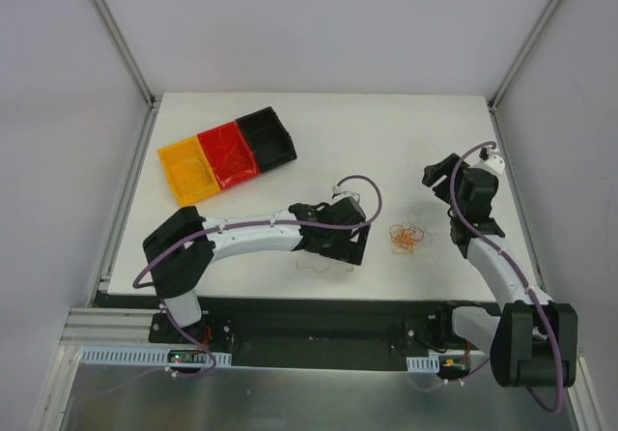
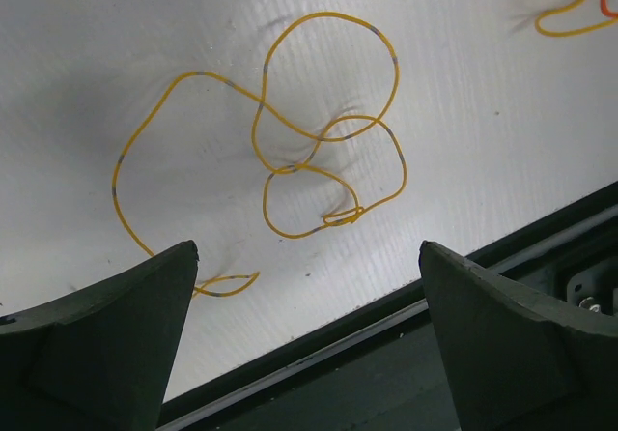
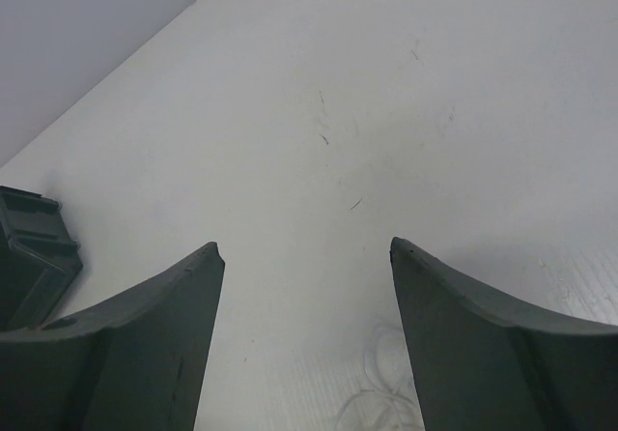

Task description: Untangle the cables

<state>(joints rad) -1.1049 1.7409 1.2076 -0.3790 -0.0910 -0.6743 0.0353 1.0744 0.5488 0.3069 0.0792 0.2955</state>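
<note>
A small tangle of red, orange and yellow cables lies on the white table between the arms; its edge shows at the top right of the left wrist view. A single yellow cable lies apart in loose loops near the table's front edge, faintly visible in the top view. My left gripper hovers over this yellow cable, open and empty. My right gripper is raised behind the tangle, open and empty.
A tray with yellow, red and black compartments sits at the back left; thin wires show in the yellow and red ones. Its black corner shows in the right wrist view. The table's front edge and rail lie below the left gripper.
</note>
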